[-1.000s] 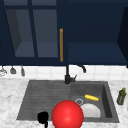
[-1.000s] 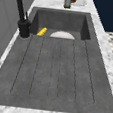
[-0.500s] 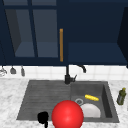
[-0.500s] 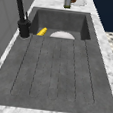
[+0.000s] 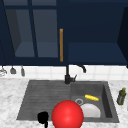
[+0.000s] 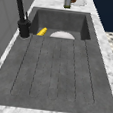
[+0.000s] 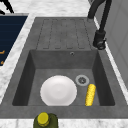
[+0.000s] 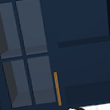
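Note:
My left hand [image 5: 43, 117] hangs low at the front left corner of the sink, just left of a big red ball [image 5: 67, 115] that covers the sink's front edge. In the right side view the same hand [image 7: 5, 6] shows at the far front corner with thin spread fingers, holding nothing. A white plate [image 7: 58, 90] lies flat in the basin [image 7: 100, 75]. Beside it lies a yellow corn cob [image 7: 90, 94], close to the drain [image 7: 81, 80]. The plate [image 5: 90, 110] and the cob [image 5: 91, 97] sit right of the ball.
A black faucet [image 5: 68, 75] stands behind the sink, and the ribbed drainboard [image 6: 55, 75] takes its left half. An olive-green bottle [image 5: 121, 96] stands on the right counter. Above hangs a navy cabinet with a glass door, a brass handle [image 8: 57, 88] and open shelves.

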Controlling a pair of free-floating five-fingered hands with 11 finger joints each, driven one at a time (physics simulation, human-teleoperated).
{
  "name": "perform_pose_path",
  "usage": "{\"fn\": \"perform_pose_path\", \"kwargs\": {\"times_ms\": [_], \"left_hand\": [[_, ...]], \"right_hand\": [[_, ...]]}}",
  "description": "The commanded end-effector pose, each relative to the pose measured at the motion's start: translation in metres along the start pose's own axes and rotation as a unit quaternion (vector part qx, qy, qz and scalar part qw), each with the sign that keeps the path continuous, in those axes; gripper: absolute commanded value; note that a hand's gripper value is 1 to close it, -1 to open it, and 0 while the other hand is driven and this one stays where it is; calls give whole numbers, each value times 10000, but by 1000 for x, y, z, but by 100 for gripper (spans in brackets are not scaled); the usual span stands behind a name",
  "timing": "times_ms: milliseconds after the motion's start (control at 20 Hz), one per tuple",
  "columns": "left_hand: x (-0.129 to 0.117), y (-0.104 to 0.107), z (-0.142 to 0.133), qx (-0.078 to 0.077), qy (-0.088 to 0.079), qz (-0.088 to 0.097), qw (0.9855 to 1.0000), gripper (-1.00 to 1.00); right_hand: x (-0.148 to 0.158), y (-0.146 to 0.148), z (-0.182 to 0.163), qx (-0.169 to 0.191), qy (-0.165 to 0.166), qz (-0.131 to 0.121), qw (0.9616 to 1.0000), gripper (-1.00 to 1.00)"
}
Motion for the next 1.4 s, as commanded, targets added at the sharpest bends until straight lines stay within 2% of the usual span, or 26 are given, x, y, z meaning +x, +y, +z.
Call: {"fn": "perform_pose_path", "kwargs": {"times_ms": [0, 350, 800, 850, 900, 1000, 1100, 1250, 1300, 1350], "left_hand": [[0, 0, 0, 0, 0, 0, 10000, 0], [0, 0, 0, 0, 0, 0, 10000, 0], [0, 0, 0, 0, 0, 0, 10000, 0], [0, 0, 0, 0, 0, 0, 10000, 0], [0, 0, 0, 0, 0, 0, 10000, 0], [0, 0, 0, 0, 0, 0, 10000, 0], [0, 0, 0, 0, 0, 0, 10000, 0], [0, 0, 0, 0, 0, 0, 10000, 0], [0, 0, 0, 0, 0, 0, 10000, 0], [0, 0, 0, 0, 0, 0, 10000, 0]], "right_hand": [[-29, 15, 7, 411, -110, 48, 9991, -100], [-82, 38, 10, 556, -178, -57, 9983, -100], [-150, 67, -3, 579, -48, -49, 9983, -100], [-158, 70, -3, 611, 57, -64, 9981, -100], [-156, 67, -4, 690, 225, -278, 9970, -100], [-148, 65, -2, 606, 76, -74, 9981, -100], [-154, 66, -2, 624, 226, 74, 9978, -100], [-160, 71, 3, 630, 211, 227, 9975, -100], [-174, 75, 0, 802, 361, 370, 9954, -100], [-176, 86, -12, 789, 485, 590, 9940, -100]]}}
